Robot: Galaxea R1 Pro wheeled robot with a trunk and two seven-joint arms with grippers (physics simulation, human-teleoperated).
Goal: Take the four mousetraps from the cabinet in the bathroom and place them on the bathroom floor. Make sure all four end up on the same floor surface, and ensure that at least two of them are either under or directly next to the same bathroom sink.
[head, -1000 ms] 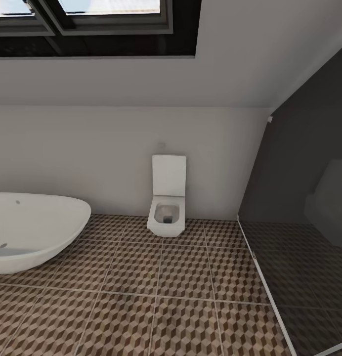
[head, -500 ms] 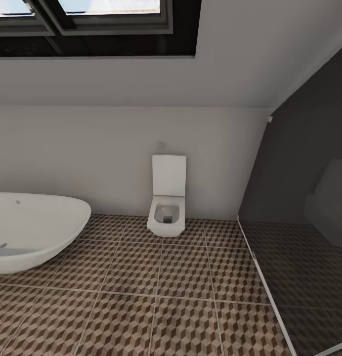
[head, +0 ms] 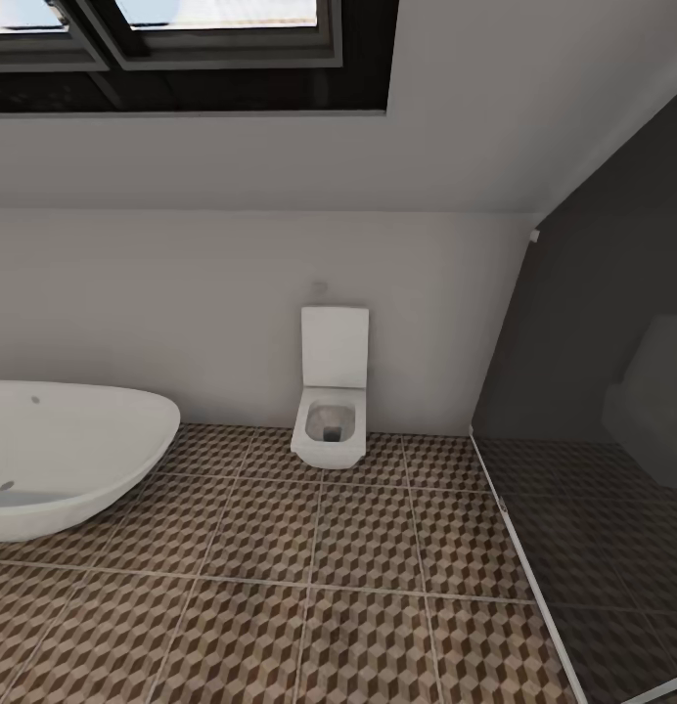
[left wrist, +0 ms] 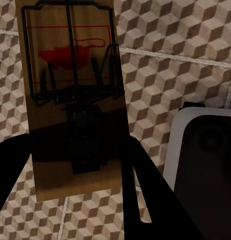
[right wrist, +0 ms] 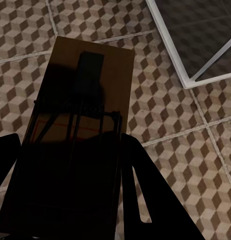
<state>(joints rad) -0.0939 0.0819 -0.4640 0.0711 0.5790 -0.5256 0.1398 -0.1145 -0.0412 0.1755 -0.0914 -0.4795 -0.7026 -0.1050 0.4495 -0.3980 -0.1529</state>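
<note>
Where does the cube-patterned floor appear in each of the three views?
Head view: the floor covers the lower part, in front of the toilet.
Left wrist view: floor behind the held mousetrap.
Right wrist view: floor behind the other mousetrap.
Shared landmark: pale grout lines.

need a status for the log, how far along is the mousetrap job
Partway. In hand: one mousetrap sits in the left tool and another mousetrap in the right tool. None lie on the tiled floor yet. Left: setting these down near a sink.
</note>
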